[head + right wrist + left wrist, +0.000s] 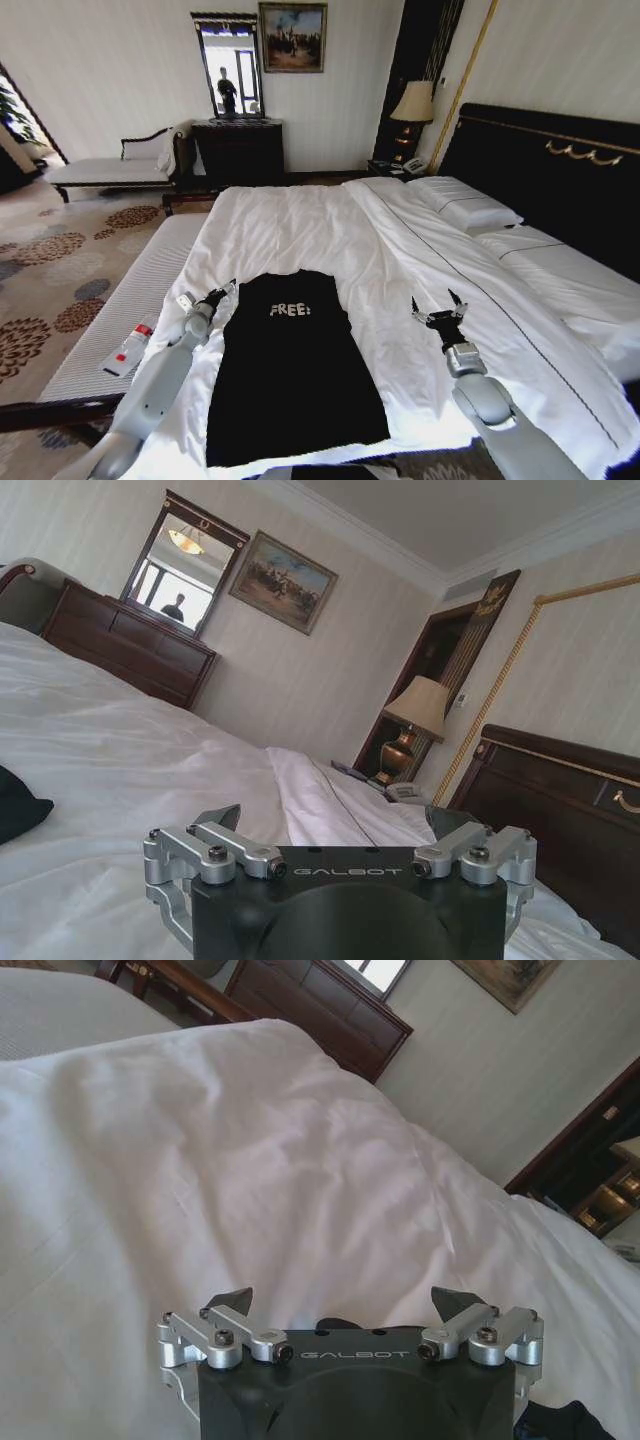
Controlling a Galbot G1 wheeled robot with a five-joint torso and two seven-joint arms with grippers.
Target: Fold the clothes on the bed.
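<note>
The bed [300, 235], dressed in a white duvet [250, 1180] with two pillows [470, 205] against a dark headboard [560, 170], is occupying the centre and the 3 o'clock side of the head view. A pale striped bench [120, 310] is running alongside it at 9 o'clock, carrying a small red-and-white object [130, 350] whose nature cannot be told. A dark dresser [238, 148] with a mirror [227, 68] is standing at 12 o'clock beyond the far side of the duvet, and a lamp [414, 103] is sitting at 1 o'clock beside the headboard.

The black T-shirt [290, 370] is lying flat on the duvet at 6 o'clock, with its "FREE!" lettering toward 12 o'clock and its hem at the near edge of the bed.

The left claw [224, 291] is moving at the shirt's 10 o'clock corner, by the sleeve, with its fingers spread apart; whether it is touching the cloth cannot be told. The right claw [436, 306] is hovering over bare duvet at 3 o'clock of the shirt, clearly apart from it, with its fingers likewise spread and holding nothing.
</note>
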